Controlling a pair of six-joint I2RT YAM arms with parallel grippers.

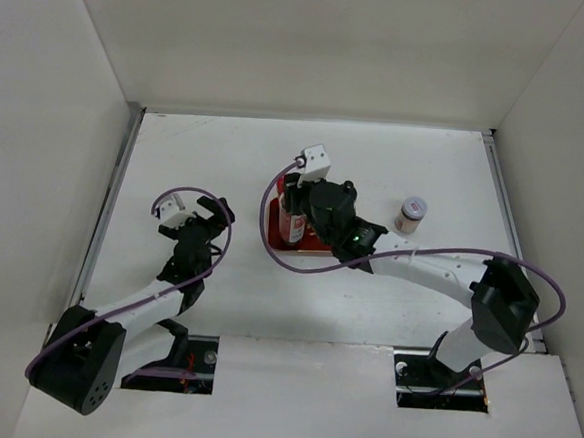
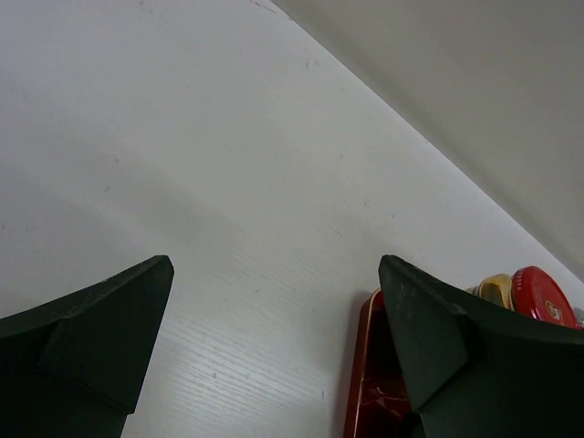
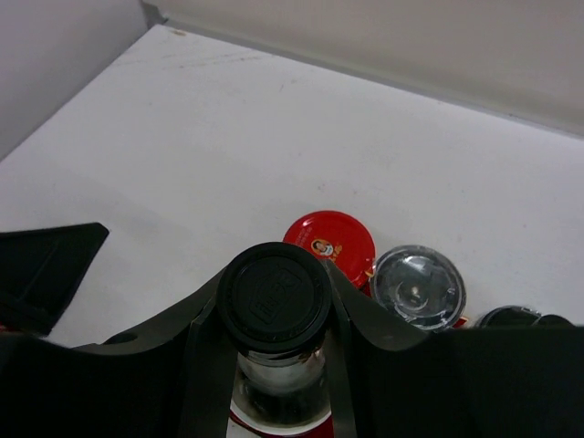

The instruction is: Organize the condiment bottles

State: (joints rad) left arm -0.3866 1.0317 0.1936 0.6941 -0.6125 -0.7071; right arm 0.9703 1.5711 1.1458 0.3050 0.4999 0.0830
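The tall clear bottle (image 3: pixel 274 297), with a black cap and a red label, stands on the flat red tray (image 1: pixel 271 233). My right gripper (image 3: pixel 274 306) is shut around its neck; in the top view the right gripper (image 1: pixel 300 193) sits over the tall bottle (image 1: pixel 291 221). Just beyond it are the red-lidded jar (image 3: pixel 329 240), the grey-topped shaker (image 3: pixel 418 286) and the small dark-capped bottle (image 3: pixel 507 317). The pale-lidded jar (image 1: pixel 411 214) stands alone on the table to the right of the tray. My left gripper (image 1: pixel 212 216) is open and empty left of the tray; in the left wrist view the left gripper (image 2: pixel 276 269) shows bare table between its fingers.
The left wrist view shows the tray's edge (image 2: pixel 362 383) and the red lid (image 2: pixel 545 297) behind the right finger. White walls enclose the table on the left, back and right. The right arm stretches across the table's middle toward the tray.
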